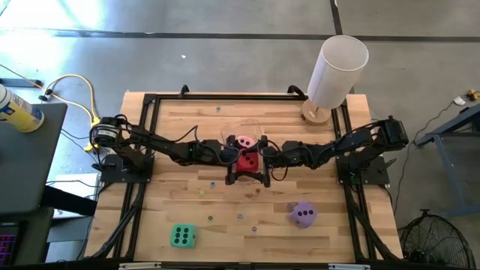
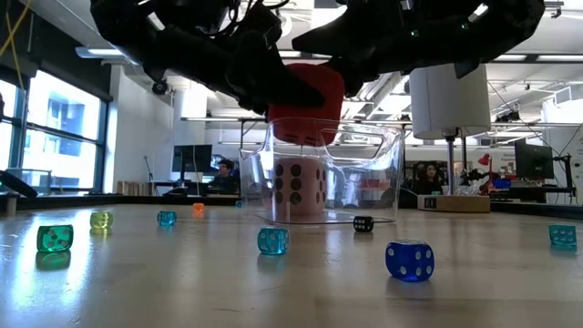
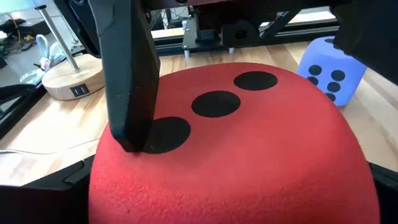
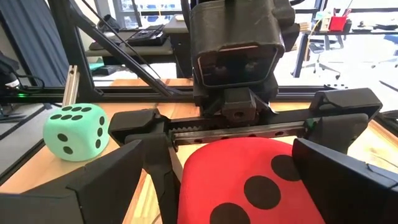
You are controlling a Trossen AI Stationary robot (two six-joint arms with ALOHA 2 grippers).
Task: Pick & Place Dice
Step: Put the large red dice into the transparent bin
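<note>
A red die (image 1: 247, 159) with dark pips is held up in the air at mid-table, just on the near side of a clear bin (image 2: 383, 173). A pink die (image 1: 244, 141) rests on the bin's floor. My left gripper (image 1: 235, 158) comes from the left and is open around the red die. My right gripper (image 1: 262, 158) comes from the right, is open, and has its fingers around the same die. A purple die (image 1: 303, 214) sits on the table at near right. A green die (image 1: 182, 236) sits at near left. My left gripper has the red die between its two fingers, one on the near side (image 4: 186, 180) and one on the far side (image 3: 102, 177). The fingers lie level and come from the table's left. The die is lifted clear, its three-pip face (image 3: 214, 102) up. My right gripper's far finger (image 3: 130, 81) lies on the die's far upper edge (image 3: 155, 140), beside a pip, and comes level from the table's right. Its near finger (image 4: 106, 177) stands apart from the die, outside my left gripper's near finger (image 4: 160, 165).
Several small translucent dice lie scattered on the near half of the table, among them a blue one (image 2: 409, 260) and a teal one (image 2: 272, 240). A tall white cylinder lamp (image 1: 337, 71) stands at far right. A black frame (image 1: 150, 101) borders the table.
</note>
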